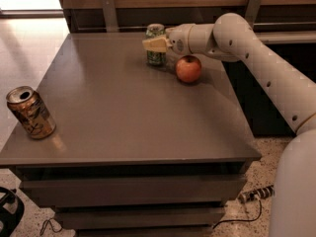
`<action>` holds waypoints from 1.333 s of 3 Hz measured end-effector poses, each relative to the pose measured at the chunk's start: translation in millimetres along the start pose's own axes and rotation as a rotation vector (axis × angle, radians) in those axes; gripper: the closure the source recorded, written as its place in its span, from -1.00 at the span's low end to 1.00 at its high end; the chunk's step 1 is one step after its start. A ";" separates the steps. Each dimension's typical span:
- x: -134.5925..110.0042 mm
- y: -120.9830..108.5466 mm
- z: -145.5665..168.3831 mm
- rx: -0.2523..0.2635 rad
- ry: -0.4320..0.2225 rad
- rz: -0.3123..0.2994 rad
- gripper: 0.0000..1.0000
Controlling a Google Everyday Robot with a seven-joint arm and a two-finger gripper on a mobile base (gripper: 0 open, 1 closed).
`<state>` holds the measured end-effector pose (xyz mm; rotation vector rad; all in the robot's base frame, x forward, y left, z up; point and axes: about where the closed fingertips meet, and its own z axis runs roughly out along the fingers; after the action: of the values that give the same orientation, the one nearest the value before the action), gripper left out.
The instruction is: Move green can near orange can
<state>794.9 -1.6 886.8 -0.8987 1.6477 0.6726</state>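
- The desk [128, 117] is a grey-brown block with drawer-like fronts below its top. Taken as a clock face, its 12 is at the far edge.
- The green can [156, 57] stands upright near the far edge, at about 12 o'clock, with its silver top showing.
- The tool [153, 44] is at that same spot, closed around the green can at mid-height. One cream finger [157, 44] lies across the can's near side. The other finger is hidden behind the can.
- The can's base looks level with the desk top. Whether it rests there or is just clear of the surface cannot be told.
- The robot's pale arm [256, 58] reaches in from about 3 o'clock, running over the desk's right edge to the tool.
- A red-orange apple [188, 69] sits on the desk at about 4 o'clock from the green can. It is just beside the can without touching it and lies below the arm's wrist.
- The orange can [30, 112] stands at about 8 o'clock on the desk, close to the left edge and front corner, with its opened silver top facing up.
- The green can and the orange can are well apart, with a wide stretch of desk top between them.
- A dark cable [249, 197] lies on the speckled floor at about 4 o'clock from the desk.
- Two metal brackets are on the wall at 12 o'clock, one of them [109, 11] behind the green can's left.
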 end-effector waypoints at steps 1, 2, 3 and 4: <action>-24.6 0.8 -13.9 0.016 0.006 -0.039 1.00; -47.9 8.1 -34.3 0.016 0.001 -0.056 1.00; -63.1 25.0 -51.7 -0.001 -0.006 -0.057 1.00; -71.1 56.6 -57.4 -0.038 -0.027 -0.047 1.00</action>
<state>725.6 -1.1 969.0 -0.9490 1.5899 0.6833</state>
